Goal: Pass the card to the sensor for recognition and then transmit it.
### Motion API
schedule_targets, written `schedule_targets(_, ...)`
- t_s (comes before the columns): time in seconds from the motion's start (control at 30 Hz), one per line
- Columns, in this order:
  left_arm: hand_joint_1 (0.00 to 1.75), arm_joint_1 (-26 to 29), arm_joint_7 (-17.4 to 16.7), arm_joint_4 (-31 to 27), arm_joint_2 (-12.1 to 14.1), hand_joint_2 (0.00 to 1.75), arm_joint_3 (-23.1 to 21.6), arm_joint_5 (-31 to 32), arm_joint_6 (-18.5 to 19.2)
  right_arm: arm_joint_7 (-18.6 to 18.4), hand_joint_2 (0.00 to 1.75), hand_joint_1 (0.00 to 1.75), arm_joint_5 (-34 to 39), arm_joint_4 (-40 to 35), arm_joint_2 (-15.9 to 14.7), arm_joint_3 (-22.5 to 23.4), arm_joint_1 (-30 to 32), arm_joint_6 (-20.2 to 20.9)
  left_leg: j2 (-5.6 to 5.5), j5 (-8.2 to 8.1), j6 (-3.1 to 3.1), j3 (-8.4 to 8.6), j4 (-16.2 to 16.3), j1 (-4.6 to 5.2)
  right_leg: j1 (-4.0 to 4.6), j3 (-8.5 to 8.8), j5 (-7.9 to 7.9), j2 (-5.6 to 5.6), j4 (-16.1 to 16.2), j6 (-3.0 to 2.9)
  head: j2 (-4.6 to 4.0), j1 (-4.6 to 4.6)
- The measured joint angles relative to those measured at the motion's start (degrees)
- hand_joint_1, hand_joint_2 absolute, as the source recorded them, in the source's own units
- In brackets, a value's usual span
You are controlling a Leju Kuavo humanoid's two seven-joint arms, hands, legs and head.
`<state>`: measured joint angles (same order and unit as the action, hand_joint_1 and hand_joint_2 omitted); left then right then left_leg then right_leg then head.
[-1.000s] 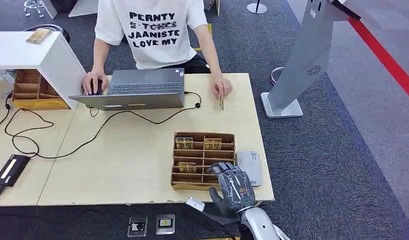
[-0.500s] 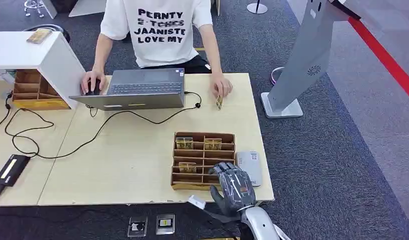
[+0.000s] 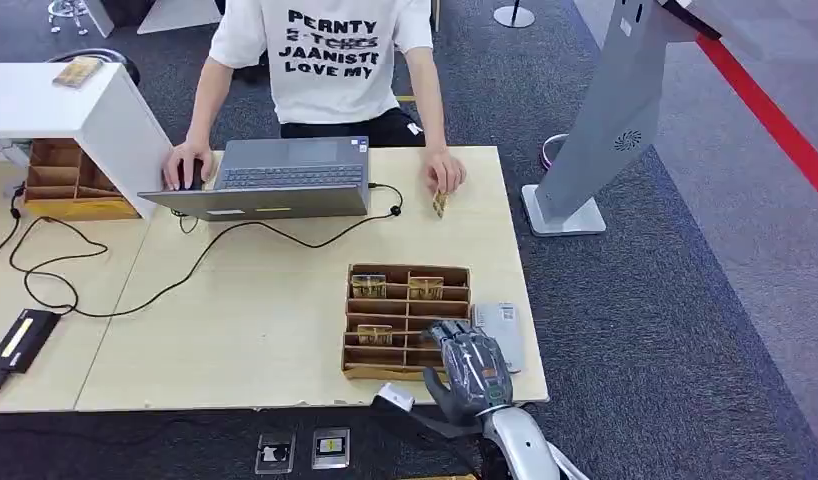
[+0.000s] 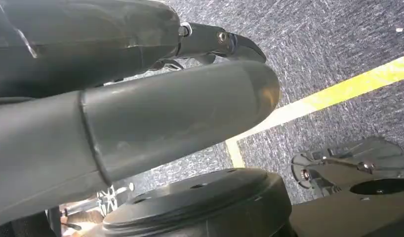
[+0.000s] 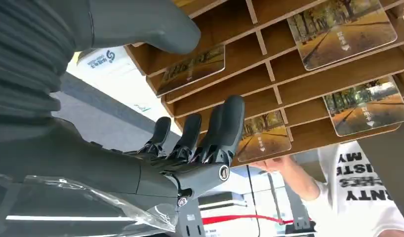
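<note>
The right robot hand [image 3: 469, 372], fingers spread and apparently empty, hovers over the wooden card tray [image 3: 407, 322] on the desk [image 3: 265, 300]; the left robot hand [image 4: 141, 98] holds nothing, its grasp unclear.

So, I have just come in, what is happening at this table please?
The robot's right hand hovers over the near right corner of the wooden card tray, fingers spread and holding nothing yet. Several cards stand in the tray's slots. The grey sensor lies on the table beside the tray, partly hidden by the hand. Across the table, a person sits at a laptop, one hand on a mouse and the other holding a card.
</note>
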<state>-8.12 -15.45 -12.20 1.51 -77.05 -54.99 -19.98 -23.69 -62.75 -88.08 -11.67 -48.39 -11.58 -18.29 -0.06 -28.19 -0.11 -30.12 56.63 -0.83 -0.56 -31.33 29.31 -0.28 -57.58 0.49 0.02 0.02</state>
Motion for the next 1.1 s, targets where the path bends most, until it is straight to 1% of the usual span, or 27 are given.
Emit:
schedule_targets(0.3,0.0,-0.1,0.0,0.0,0.0,0.0,0.0,0.0,0.0,0.2,1.75,0.8,1.0,1.4,0.2,0.0,-0.5,-0.3,0.0,0.0,0.0,0.0,0.0,0.0,0.0,0.0,0.0,0.0,0.0,0.0,0.0,0.0)
schedule_targets(0.4,0.0,-0.1,0.0,0.0,0.0,0.0,0.0,0.0,0.0,0.2,1.75,0.77,1.4,1.9,0.2,0.0,-0.5,-0.5,0.0,0.0,0.0,-0.01,0.0,0.0,0.0,0.0,0.0,-0.01,0.0,0.0,0.0,0.0)
schedule_targets(0.5,0.0,-0.1,0.0,0.0,0.0,0.0,0.0,0.0,0.0,0.4,1.75,0.79,1.7,2.5,0.4,0.0,-0.8,-0.6,0.0,0.0,0.0,-0.01,0.0,0.0,0.0,0.0,0.0,0.0,0.0,0.0,0.0,0.0)
schedule_targets(0.57,0.0,-0.2,0.0,0.0,0.0,0.0,0.0,-0.1,-0.1,0.6,1.75,0.77,1.8,2.8,0.5,0.0,-0.9,-0.7,0.0,0.0,0.0,-0.01,0.0,0.0,0.0,0.0,0.0,-0.01,0.0,0.0,0.0,0.0)
schedule_targets(0.6,0.0,-0.1,0.0,0.0,0.0,0.0,0.0,-0.1,-0.1,0.6,1.75,0.82,1.9,3.0,0.7,0.0,-0.9,-0.7,0.0,0.0,0.0,-0.01,0.0,0.0,0.0,0.0,0.0,-0.01,0.0,0.0,0.0,0.0)
schedule_targets(0.63,0.0,-0.1,0.0,0.0,0.0,0.0,0.0,-0.1,-0.1,0.7,1.75,0.77,2.0,3.3,0.7,0.0,-1.0,-0.7,0.0,0.0,0.0,-0.01,0.0,0.0,0.0,0.0,0.0,0.0,0.0,0.0,0.0,0.0)
schedule_targets(0.67,0.0,-0.1,0.0,0.0,0.0,0.0,0.0,-0.1,-0.1,0.7,1.75,0.77,2.1,3.5,0.8,0.0,-1.1,-0.7,0.0,0.0,0.0,-0.01,0.0,0.0,0.0,0.0,0.0,0.0,0.0,0.0,0.0,-0.02)
schedule_targets(0.77,0.0,-0.1,0.0,0.0,0.0,0.0,0.0,-0.2,-0.1,0.7,1.75,0.82,2.2,3.8,0.8,0.0,-1.3,-0.7,0.0,0.0,0.0,-0.01,0.0,0.0,0.0,0.0,0.0,-0.01,0.0,0.0,0.0,0.0)
schedule_targets(0.8,0.0,-0.1,0.0,0.0,0.0,0.0,0.0,-0.3,-0.1,0.7,1.75,0.89,2.3,3.9,0.9,0.0,-1.3,-0.7,0.0,0.0,0.0,-0.01,0.0,0.0,0.0,0.0,0.0,-0.01,0.0,0.0,0.0,0.0)
schedule_targets(0.83,0.0,-0.1,0.0,0.0,0.0,0.0,0.0,-0.3,-0.1,0.7,1.75,1.06,2.4,4.1,1.0,0.0,-1.4,-0.7,0.0,0.0,0.0,-0.01,0.0,0.0,0.0,0.0,0.0,0.0,0.0,0.0,0.0,0.0)
schedule_targets(0.87,0.0,-0.1,0.0,0.0,0.0,0.0,0.0,-0.3,-0.2,0.8,1.75,1.06,2.4,4.2,1.1,0.0,-1.4,-0.7,0.0,0.0,0.0,-0.01,0.0,0.0,0.0,0.0,0.0,0.0,0.0,0.0,0.0,0.0)
schedule_targets(0.9,0.0,-0.1,0.0,0.0,0.0,0.0,0.0,-0.4,-0.2,0.8,1.75,1.48,2.5,4.3,1.2,0.0,-1.4,-0.7,0.0,0.0,0.0,-0.01,0.0,0.0,0.0,0.0,0.0,0.0,0.0,0.0,0.0,0.0)
schedule_targets(0.93,0.0,-0.1,0.0,0.0,0.0,0.0,0.0,-0.5,-0.2,0.8,1.75,1.62,2.6,4.5,1.3,0.0,-1.5,-0.7,0.0,0.0,0.0,-0.01,0.0,0.0,0.0,0.0,0.0,-0.01,0.0,0.0,0.0,0.0)
schedule_targets(1.0,0.0,-0.1,0.0,0.0,0.0,0.0,0.0,-0.5,-0.2,0.8,1.75,1.62,2.6,4.7,1.3,0.0,-1.6,-0.8,0.0,0.0,0.0,-0.01,0.0,0.0,0.0,0.0,0.0,-0.01,0.0,0.0,0.0,0.0)
schedule_targets(1.07,0.0,-0.1,0.0,0.0,0.0,0.0,0.0,-0.5,-0.2,0.8,1.75,1.73,2.6,4.9,1.4,0.0,-1.8,-0.9,0.0,0.0,0.0,-0.01,0.0,0.0,0.0,0.0,0.0,0.0,0.0,0.0,0.0,0.0)
schedule_targets(1.1,0.0,-0.1,0.0,0.0,0.0,0.0,0.0,-0.5,-0.2,0.8,1.75,1.75,2.6,5.1,1.5,0.0,-2.0,-1.0,0.0,0.0,0.0,0.0,0.0,0.0,0.0,0.0,0.0,0.0,0.0,0.0,0.0,0.0)
